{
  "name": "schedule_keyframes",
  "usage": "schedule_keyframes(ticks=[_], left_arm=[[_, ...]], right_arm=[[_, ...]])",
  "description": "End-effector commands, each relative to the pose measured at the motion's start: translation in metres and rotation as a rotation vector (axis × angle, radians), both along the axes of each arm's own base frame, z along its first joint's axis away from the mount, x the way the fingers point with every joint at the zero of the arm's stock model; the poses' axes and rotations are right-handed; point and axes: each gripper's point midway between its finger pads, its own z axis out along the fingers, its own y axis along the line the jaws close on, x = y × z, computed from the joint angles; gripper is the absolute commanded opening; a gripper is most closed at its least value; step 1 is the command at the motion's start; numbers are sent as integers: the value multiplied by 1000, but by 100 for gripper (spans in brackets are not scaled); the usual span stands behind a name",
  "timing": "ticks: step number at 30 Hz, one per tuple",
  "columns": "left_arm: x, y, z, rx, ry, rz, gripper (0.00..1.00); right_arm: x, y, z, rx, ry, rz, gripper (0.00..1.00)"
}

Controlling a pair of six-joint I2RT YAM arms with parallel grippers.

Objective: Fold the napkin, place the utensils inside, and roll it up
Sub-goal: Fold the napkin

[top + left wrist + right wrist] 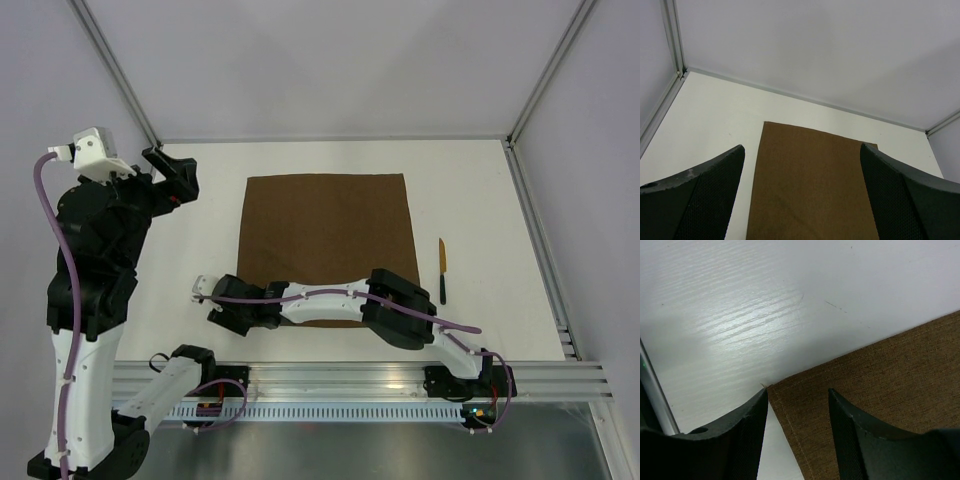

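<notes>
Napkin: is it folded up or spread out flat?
Spread flat. The napkin lies as one open square, no layer doubled over, and its corner in the right wrist view is a single layer.

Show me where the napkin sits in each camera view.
Top external: napkin lies mid-picture, spread out.
Left wrist: lower centre, running off the bottom edge.
Right wrist: lower right, one corner showing.
Shared landmark: the white table bordering the cloth.

The white table (200,250) carries the brown napkin (330,240) lying flat, the knife (442,271) near its right edge.
</notes>
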Motion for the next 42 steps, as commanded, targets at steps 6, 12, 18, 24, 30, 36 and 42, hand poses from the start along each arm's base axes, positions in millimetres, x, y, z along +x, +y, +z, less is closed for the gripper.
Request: schedule_keyframes(ticks=[6,12,18,24,30,36,42], left_arm=[[1,3,-6,11,13,13,100],[1,3,-10,19,19,15,100],[2,3,-11,28,21,9,100],[2,3,-11,34,19,7,100],[5,3,-15,39,30,9,100],[6,2,-18,44,36,8,100],[8,2,-19,50,39,9,100]], right_arm=[[5,-7,-23,-82,7,-62,58],[5,-14,-28,-120,3,-70,56],[4,-10,-7,-87,3,-64,58],[0,-5,3,-61,17,-56,59],[-4,1,18,-23,29,-45,60],[-6,9,31,5,27,-38,62],[-13,7,28,-7,39,-27,63]])
